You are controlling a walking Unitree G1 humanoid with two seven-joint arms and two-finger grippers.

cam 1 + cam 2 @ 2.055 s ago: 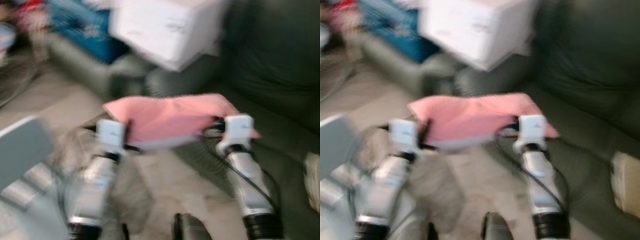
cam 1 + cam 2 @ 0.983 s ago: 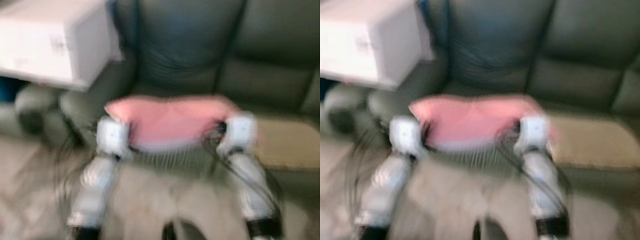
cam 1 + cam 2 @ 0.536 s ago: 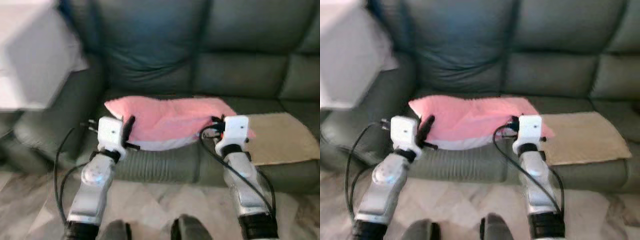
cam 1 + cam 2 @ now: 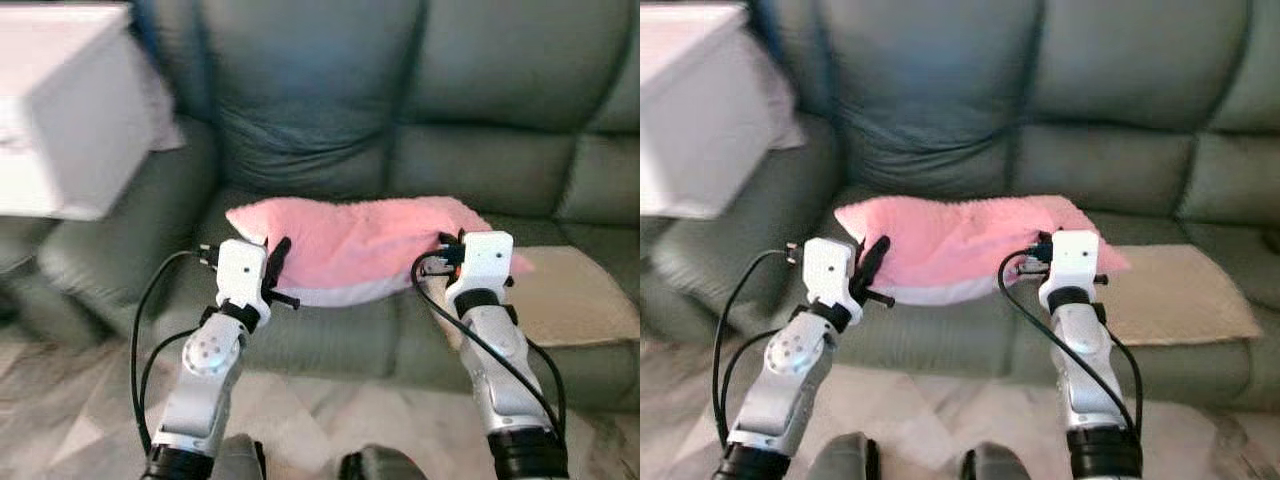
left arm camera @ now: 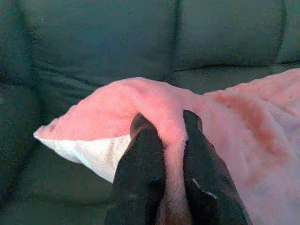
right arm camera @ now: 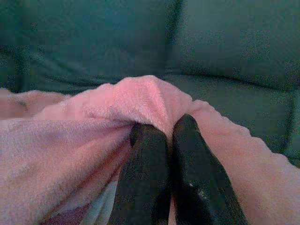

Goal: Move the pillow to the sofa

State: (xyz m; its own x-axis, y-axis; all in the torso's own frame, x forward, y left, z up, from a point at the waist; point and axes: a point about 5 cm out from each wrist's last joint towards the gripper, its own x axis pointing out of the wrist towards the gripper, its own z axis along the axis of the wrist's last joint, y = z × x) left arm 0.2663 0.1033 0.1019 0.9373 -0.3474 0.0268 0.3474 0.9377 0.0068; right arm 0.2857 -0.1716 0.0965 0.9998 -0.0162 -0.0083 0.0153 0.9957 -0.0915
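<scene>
Pillow [image 4: 355,245] held over sofa [image 4: 330,110] seat; box [image 4: 60,105] left; mat [image 4: 575,295] right.

The white box [image 4: 60,110] is cut off by the frame's left edge and blurred; the pink pillow [image 4: 360,245] hides part of the sofa [image 4: 420,90] seat; the tan mat [image 4: 1180,295] lies partly behind it.

Dark green leather sofa [image 4: 330,130], tan mat [image 4: 575,295] on its right seat cushion.
</scene>
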